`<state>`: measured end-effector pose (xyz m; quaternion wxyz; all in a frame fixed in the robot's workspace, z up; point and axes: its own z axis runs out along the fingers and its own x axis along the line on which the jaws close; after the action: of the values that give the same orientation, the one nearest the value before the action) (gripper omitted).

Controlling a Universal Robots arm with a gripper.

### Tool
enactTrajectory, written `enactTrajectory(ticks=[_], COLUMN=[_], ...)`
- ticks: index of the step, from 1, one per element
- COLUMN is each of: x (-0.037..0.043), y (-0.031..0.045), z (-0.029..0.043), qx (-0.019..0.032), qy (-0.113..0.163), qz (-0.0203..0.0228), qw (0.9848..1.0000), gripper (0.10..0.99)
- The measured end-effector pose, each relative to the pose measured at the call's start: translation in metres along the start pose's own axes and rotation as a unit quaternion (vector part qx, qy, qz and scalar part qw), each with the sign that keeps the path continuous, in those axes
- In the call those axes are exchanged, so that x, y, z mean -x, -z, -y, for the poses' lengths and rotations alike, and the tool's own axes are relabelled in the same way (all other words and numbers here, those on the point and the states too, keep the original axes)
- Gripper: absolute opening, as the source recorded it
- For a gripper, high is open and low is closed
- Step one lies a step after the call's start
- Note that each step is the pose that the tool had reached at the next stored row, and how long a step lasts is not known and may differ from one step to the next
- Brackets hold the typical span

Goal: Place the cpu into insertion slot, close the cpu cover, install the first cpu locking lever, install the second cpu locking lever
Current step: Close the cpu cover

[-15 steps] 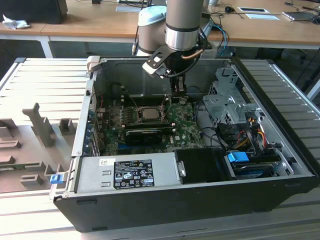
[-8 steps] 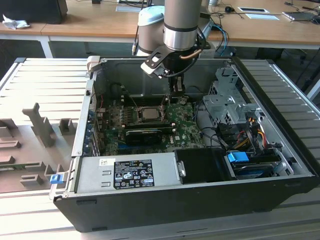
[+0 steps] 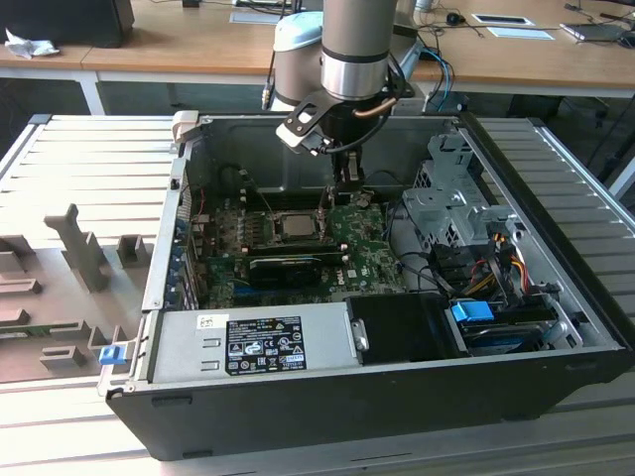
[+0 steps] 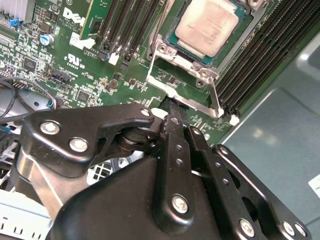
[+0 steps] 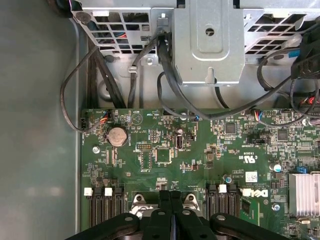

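The cpu, a flat silver-grey square, lies in the insertion slot on the green motherboard; the exterior view shows the cpu mid-board. The cpu cover, a silvery frame with a square window, stands tilted up off the socket on the side nearest my gripper. A thin metal locking lever stands up beside it. My gripper is shut, its black fingertips pressed together at the cover's free edge. The same gripper hangs just to the right of the socket, and its fingers point down at the board.
Rows of black memory slots flank the socket. A long black card lies in front of it. A grey drive cage with loose cables stands to the right of the gripper. The power supply and case walls box in the space.
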<state>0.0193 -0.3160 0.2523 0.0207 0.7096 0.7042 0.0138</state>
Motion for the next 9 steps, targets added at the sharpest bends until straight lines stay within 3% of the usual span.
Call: enactTrajectory(ticks=[9], x=[0.0001], y=[0.0003], z=[0.0073], qx=[0.0], qy=[0.0], qz=[0.0], qw=[1.0], gripper=[0.106])
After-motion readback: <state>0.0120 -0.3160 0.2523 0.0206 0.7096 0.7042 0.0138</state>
